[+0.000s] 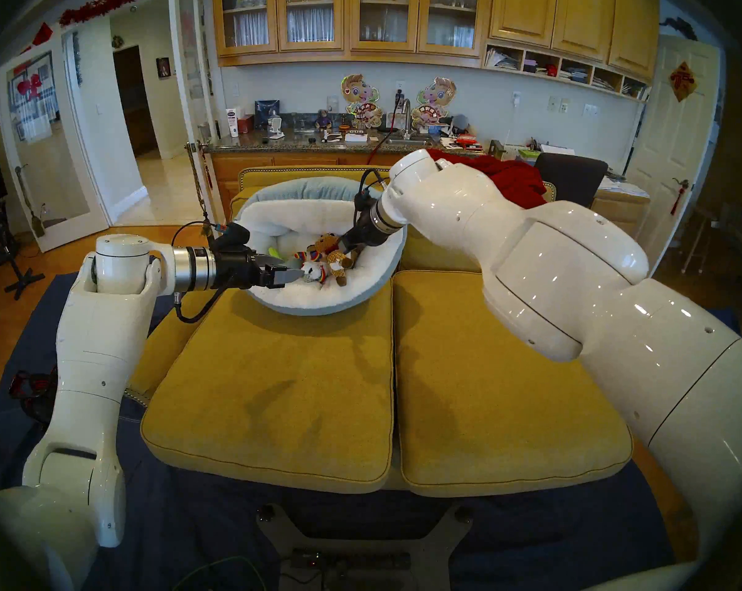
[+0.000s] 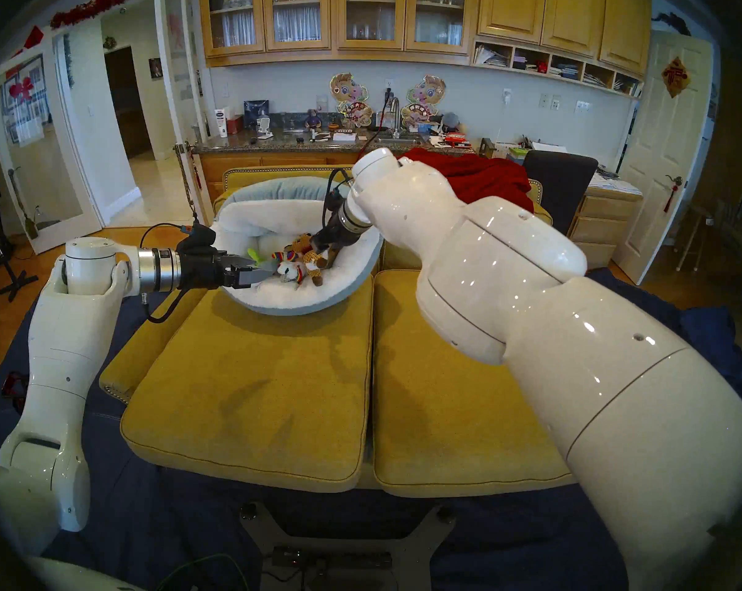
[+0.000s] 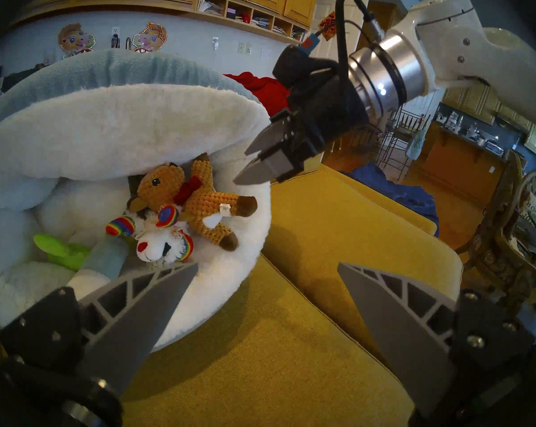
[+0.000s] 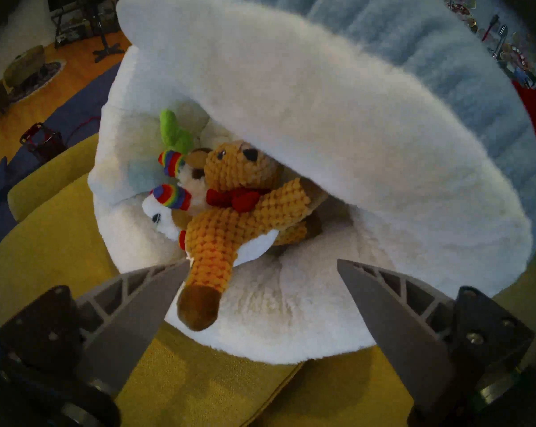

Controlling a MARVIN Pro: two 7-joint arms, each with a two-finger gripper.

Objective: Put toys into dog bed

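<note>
- head left view: i see the large round padded dog bed with white fleece inside and pale blue outside (image 1: 362, 298) sitting on the mustard-yellow sofa cushions (image 1: 275, 385), and a heap of small plush toys lies in its hollow. the brown knitted animal with a red scarf (image 1: 333, 253) is on top, beside the white animal with rainbow paws (image 1: 316, 272). no toy shows on the cushions, so i judge the job close to finished. my left gripper (image 1: 294, 270) hangs at the bed's near-left rim, fingers spread, holding nothing.
- head right view: same layout. my right gripper (image 2: 328, 253) reaches down over the heap; from here i cannot tell its fingers' spread. the large red blanket (image 2: 484, 176) lies behind on the sofa back.
- left wrist view: i count the brown animal, the white one, the bright green cactus plush (image 3: 60, 250) and the pale blue end of a long tube toy (image 3: 106, 258), all in the bed. i cannot make out the grey cub clearly. the right gripper hovers above them, clear of them.
- right wrist view: my right fingers (image 4: 143, 303) stand wide apart and empty. the brown animal's dark foot lies beside the left-hand finger; whether they touch i cannot tell. the toy rests on the fleece, released.
</note>
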